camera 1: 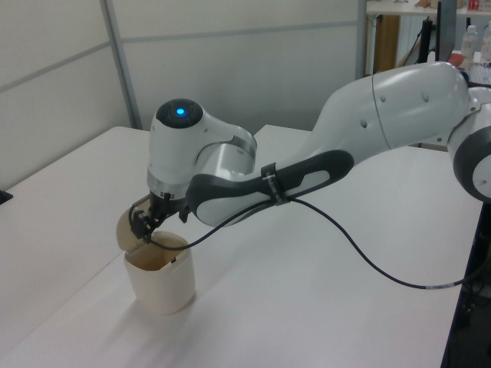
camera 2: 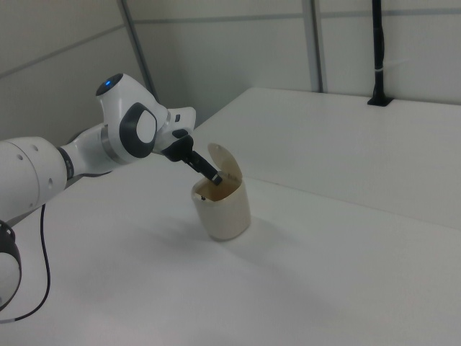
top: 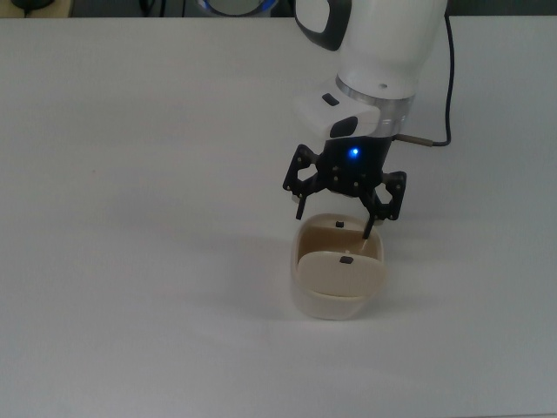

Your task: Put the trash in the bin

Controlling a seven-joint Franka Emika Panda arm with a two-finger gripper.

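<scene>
The tool [top: 336,212] hangs just over the bin [top: 338,279], at the bin's far edge in the top view. Its two black fingers [top: 299,207] are spread wide apart & hold nothing. One fingertip dips near the bin's open mouth; can't tell if it touches the rim. A blue light glows on the tool's body.

The bin stands upright on the white worktop [top: 130,218]. Its flap lid [camera 1: 127,228] is tipped up, so the mouth is open. The trash can't be seen in any view; the bin's inside is dark & mostly hidden.

A black cable [camera 1: 368,261] runs along the arm.
</scene>
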